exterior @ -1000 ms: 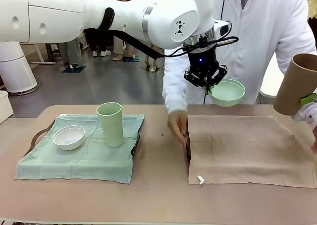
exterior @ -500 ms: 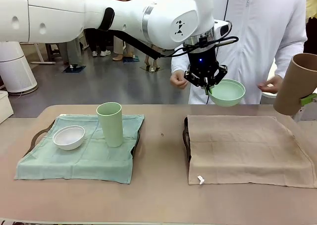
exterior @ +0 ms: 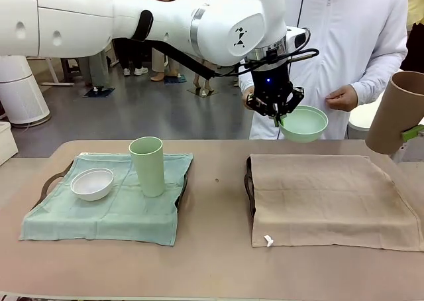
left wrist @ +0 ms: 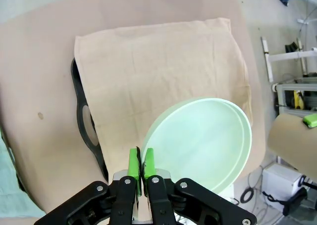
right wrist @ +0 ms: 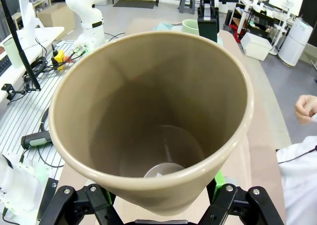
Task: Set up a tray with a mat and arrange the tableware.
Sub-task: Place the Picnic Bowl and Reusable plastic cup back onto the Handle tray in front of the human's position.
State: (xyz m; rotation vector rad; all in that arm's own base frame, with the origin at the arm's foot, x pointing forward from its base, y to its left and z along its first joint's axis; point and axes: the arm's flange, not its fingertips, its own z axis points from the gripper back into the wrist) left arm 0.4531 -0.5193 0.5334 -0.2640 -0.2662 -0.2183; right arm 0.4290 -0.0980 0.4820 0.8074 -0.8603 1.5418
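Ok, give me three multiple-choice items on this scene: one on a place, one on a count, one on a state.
1. Where is the small white round bowl?
A. on the pale green cloth mat
B. on the tan cloth mat
C. on the floor

2. How many dishes stand on the pale green cloth mat?
A. none
B. two
C. four

3. The left end effector is:
A. wide open
B. holding the tall pale green tumbler
C. shut on the mint green round bowl

Answers: 1 A, it sits on that mat; 2 B, bowl and tumbler; 3 C, fingers pinch its rim.
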